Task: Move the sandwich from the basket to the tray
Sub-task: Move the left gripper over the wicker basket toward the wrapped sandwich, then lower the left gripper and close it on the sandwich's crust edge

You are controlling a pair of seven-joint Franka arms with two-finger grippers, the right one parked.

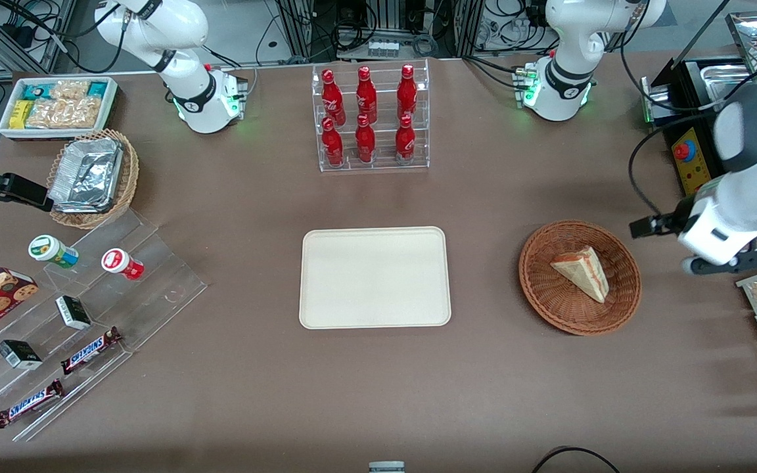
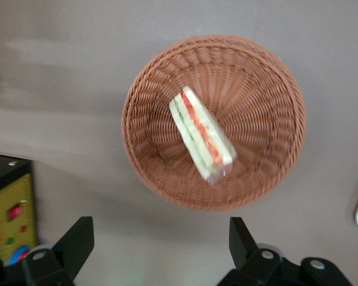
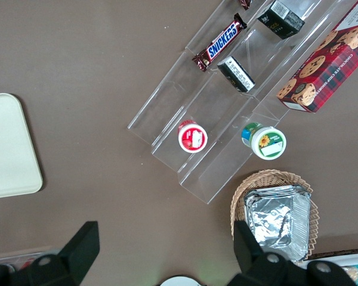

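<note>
Sandwich (image 2: pixel 201 133) filling visible from wrist; gripper (image 2: pixel 161 238) fingers (image 2: pixel 76 239) apart.

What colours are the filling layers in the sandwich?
Red-orange and green between pale bread; the sandwich shows best in the left wrist view, the open hand hanging above it.

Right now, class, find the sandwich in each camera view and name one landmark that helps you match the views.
Front view: the sandwich lies in the basket, toward the working arm's end of the table, beside the tray.
Left wrist view: the sandwich lies in the basket, with the open gripper above the table.
Right wrist view: not in it.
Shared landmark: the basket.
</note>
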